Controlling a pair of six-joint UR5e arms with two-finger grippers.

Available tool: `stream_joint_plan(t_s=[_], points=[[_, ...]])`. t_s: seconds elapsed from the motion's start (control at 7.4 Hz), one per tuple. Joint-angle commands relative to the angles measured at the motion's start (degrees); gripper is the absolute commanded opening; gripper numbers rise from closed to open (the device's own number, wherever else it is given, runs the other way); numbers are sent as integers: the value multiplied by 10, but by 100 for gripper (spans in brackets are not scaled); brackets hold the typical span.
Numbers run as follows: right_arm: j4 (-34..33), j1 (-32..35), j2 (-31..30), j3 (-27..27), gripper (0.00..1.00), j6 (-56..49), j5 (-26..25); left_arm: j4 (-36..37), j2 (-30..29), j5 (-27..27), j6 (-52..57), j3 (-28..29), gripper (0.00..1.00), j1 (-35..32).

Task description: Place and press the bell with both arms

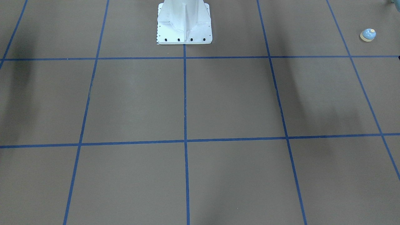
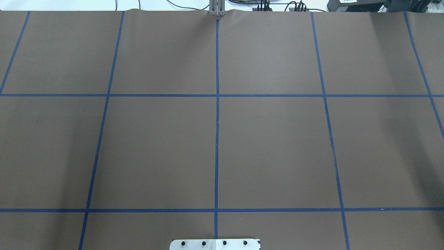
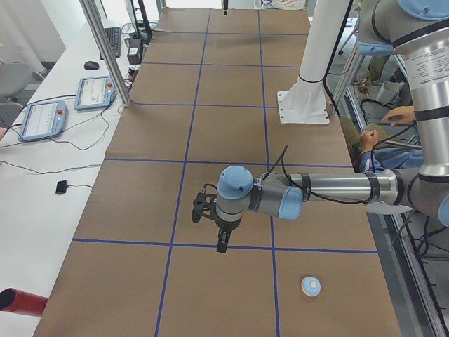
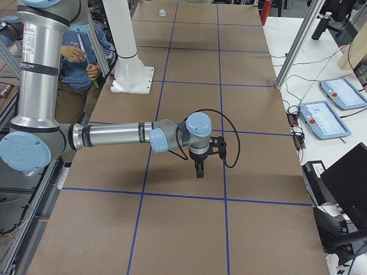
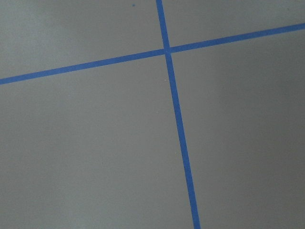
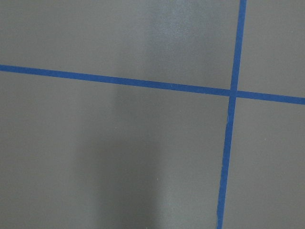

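Light-blue, the bell [image 1: 367,34] sits upright well out to the pedestal's [image 1: 184,23] left, outward of the left gripper [image 3: 222,246] and nearer the pedestal's edge, far from the right gripper [image 4: 199,171]; I cannot tell either's finger spacing.

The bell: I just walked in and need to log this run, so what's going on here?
Nothing is handled yet. The bell sits untouched on the table, toward the robot's left end. The left gripper and right gripper hang above the table, both clear of the bell; open or shut, I cannot tell.
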Motion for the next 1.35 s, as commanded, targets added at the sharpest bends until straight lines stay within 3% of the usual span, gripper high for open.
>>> stream_joint_plan(t_s=[0.0,0.27,0.54,0.81,1.22], points=[[16,0,-22,1,100,0,-1,-9,-1,-26,-110,8,100,0],[17,-1,-21,2,100,0,2,-9,42,-15,-103,12,100,26],[48,-13,-22,1,100,0,1,-17,85,-4,-75,32,100,110],[49,-22,-21,2,100,0,1,-168,124,-4,-3,138,100,126],[50,-38,-21,10,100,5,2,-295,236,-7,-15,145,100,126]])
